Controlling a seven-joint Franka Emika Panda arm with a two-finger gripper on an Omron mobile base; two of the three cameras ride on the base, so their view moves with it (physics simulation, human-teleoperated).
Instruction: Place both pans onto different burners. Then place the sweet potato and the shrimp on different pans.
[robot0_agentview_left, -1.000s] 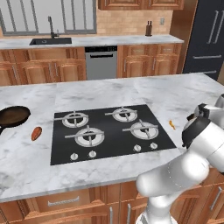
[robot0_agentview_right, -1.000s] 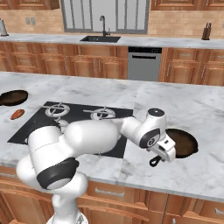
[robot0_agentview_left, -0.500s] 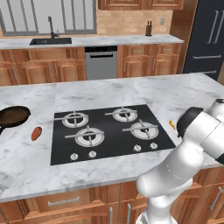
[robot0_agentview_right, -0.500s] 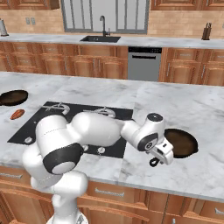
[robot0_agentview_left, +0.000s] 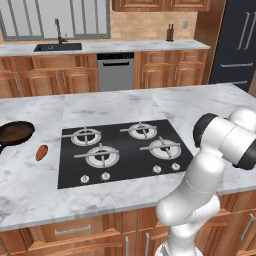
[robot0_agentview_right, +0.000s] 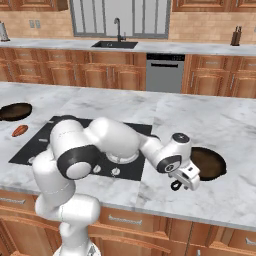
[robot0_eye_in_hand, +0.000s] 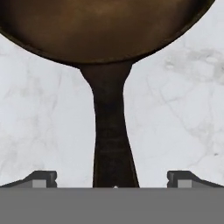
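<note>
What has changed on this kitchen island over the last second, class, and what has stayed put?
The arm has changed its bend but its hand has stayed over the handle of the right-hand pan, jaws wide on either side of the handle, nothing gripped yet. Unmoved: that pan, the left-hand pan, the sweet potato and the cooktop with its bare burners.
</note>
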